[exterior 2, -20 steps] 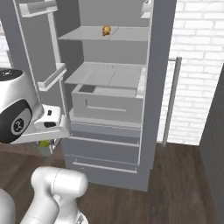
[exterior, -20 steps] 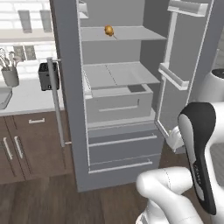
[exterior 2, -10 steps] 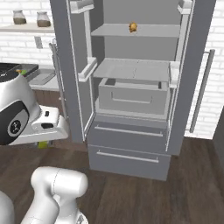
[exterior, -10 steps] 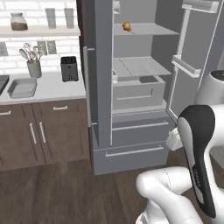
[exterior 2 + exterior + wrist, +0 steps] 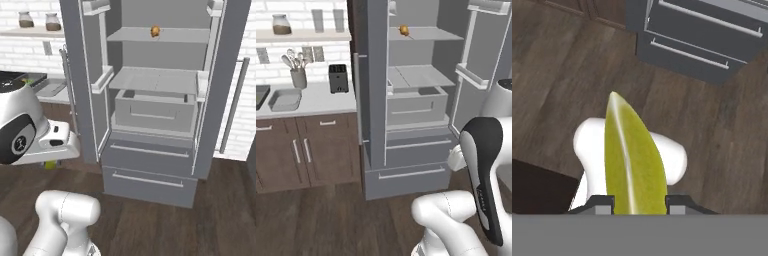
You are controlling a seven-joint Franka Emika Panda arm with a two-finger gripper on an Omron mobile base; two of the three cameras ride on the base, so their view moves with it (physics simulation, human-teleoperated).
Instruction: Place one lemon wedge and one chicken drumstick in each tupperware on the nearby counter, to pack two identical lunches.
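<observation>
Yellow-green lemon wedge [image 5: 632, 165] sits pinched in the tool [image 5: 639, 201], probably for carrying to the grey tupperware [image 5: 285, 99] on the off-white table [image 5: 321, 100].

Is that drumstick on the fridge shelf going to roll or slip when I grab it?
The drumstick looks small, rounded and lumpy, so it may wobble or roll on the flat shelf. Its uneven shape probably makes the grip unsteady. The hand is shut on a wedge.
</observation>
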